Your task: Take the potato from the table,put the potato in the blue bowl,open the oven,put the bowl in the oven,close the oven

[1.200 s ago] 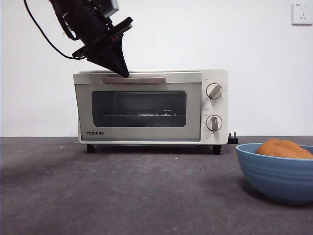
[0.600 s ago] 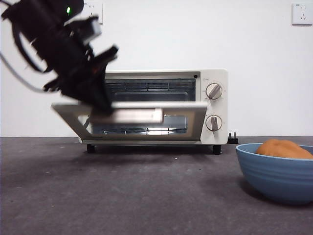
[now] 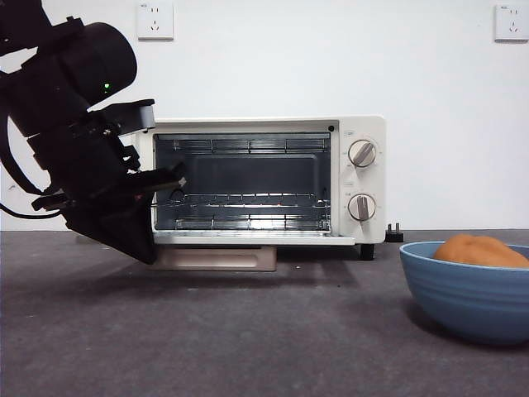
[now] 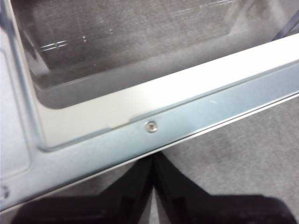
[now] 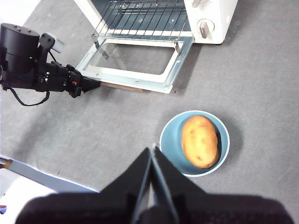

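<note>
Moving on from the cream-white boxy oven (image 3: 264,182), whose dark glass door (image 5: 135,63) now lies flat and fully down, you should draw the left gripper (image 5: 91,85) clear of the door's front edge before anything else travels; its black jaws are pressed together at that metal rim, gripping nothing. The lumpy orange-tan potato (image 5: 200,141) already sits inside the wide, ridged blue bowl (image 5: 170,140) on the speckled dark grey table (image 3: 248,331), well apart from the oven. The right gripper (image 5: 152,151) hovers well back from the bowl, jaws together too, so part them first. Take the smooth rim squarely, lift level, and slide the bowl onto the wire rack (image 3: 248,198).
</note>
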{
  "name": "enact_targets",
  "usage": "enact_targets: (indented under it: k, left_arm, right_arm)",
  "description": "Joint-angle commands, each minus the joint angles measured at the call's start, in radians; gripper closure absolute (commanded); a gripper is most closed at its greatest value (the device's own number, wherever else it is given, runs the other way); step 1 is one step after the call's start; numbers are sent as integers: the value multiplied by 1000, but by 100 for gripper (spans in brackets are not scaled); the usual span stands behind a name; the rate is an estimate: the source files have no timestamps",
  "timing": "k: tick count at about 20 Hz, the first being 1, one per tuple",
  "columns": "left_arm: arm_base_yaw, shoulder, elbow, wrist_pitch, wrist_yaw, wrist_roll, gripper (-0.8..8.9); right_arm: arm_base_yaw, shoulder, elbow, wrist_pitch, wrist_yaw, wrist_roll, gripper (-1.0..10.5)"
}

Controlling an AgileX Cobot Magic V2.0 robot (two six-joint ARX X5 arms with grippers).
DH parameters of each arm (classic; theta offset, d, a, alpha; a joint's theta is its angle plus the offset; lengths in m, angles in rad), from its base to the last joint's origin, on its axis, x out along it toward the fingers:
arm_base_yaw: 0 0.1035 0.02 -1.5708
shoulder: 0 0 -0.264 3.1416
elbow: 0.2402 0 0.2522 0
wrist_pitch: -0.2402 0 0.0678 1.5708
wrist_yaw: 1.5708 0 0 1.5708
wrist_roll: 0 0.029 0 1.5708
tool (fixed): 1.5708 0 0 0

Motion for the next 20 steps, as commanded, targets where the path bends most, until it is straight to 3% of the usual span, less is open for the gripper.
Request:
enact_targets:
  k: [1,6,10,12,14,17,20]
  left_arm:
    - [-18,-9,13,24,-15,-2,820]
    - [-68,-11,13,-37,-18,9,820]
    - [-132,-59,13,-170,-3,56,820]
    - [-176,-119,13,-237,-5,76,820]
    - [-221,-198,13,-295,-10,76,820]
    - [-275,-328,13,-407,-10,72,820]
    - [-317,-467,13,-513,2,54,820]
  right_arm:
    - [1,-2,3,-10,-1,9,954]
    - [1,7,3,-69,-1,14,948]
    - [1,72,3,-193,25,87,932]
    - [1,116,0,-205,9,87,849]
    - [1,169,-1,-204,-34,83,842]
    - [0,246,-26,-184,34,82,842]
    - [0,293,-89,-117,21,73,842]
